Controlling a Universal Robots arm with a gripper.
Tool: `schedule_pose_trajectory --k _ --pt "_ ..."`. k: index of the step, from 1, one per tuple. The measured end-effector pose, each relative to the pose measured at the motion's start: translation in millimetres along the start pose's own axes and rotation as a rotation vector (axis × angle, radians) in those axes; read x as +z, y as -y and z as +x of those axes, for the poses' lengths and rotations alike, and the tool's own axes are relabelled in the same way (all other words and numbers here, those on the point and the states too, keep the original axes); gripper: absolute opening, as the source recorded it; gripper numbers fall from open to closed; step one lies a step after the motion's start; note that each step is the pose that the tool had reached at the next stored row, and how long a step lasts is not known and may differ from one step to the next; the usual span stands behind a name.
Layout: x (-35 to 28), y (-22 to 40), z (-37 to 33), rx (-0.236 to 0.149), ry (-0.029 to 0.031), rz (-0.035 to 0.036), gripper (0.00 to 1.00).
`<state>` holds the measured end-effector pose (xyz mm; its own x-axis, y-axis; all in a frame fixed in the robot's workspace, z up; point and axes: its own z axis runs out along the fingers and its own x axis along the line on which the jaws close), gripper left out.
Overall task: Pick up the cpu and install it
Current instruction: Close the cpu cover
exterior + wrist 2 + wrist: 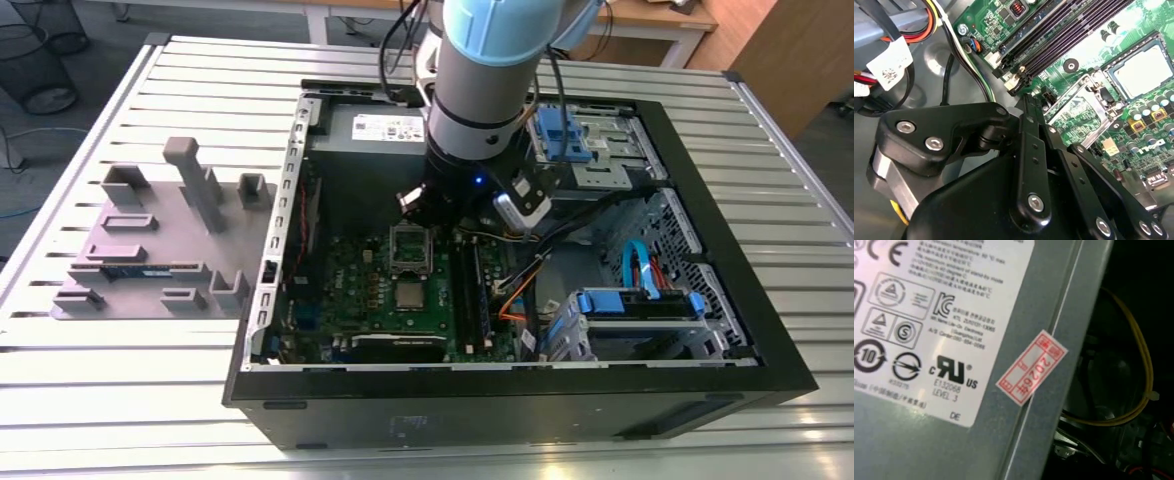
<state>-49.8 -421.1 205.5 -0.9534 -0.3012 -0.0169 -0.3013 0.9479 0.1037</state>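
**A:** Cpu [407,293] first: where is it?

**B:** It lies flat in the square socket of the green board [354,285], silver top up, near the middle of the open case [534,400].

**A:** Take me from the near side back.

**B:** Nearest is the case's black wall, standing on the slatted worktop [134,400]. A blue drive cage [627,305] sits at four o'clock inside the case. A grey parts tray [147,250] lies on the worktop at nine o'clock, outside the case. On the board, the memory slots [470,285] run just beside the cpu at its three o'clock. A metal frame [410,245] lies at its twelve o'clock, and the pincer [424,205] hangs over the frame's far end.

**A:** Is the pincer apart or together?

**B:** Together. It is clear of the cpu. In the second wrist view the pincer [1034,112] points at the board beside the frame [1079,107], with the cpu [1141,72] past it.

**A:** And farthest?

**B:** The grey power supply [380,128] sits at twelve o'clock by the far wall. The first wrist view shows a red-and-white sticker [1031,367] on it and a yellow wire [1146,365] alongside.
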Motion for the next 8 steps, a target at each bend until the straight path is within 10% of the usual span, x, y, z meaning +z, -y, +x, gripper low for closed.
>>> schedule_pose_trajectory --k 8 --pt "-0.2 0.1 0.1 -0.011 -0.0005 0.0000 0.11"
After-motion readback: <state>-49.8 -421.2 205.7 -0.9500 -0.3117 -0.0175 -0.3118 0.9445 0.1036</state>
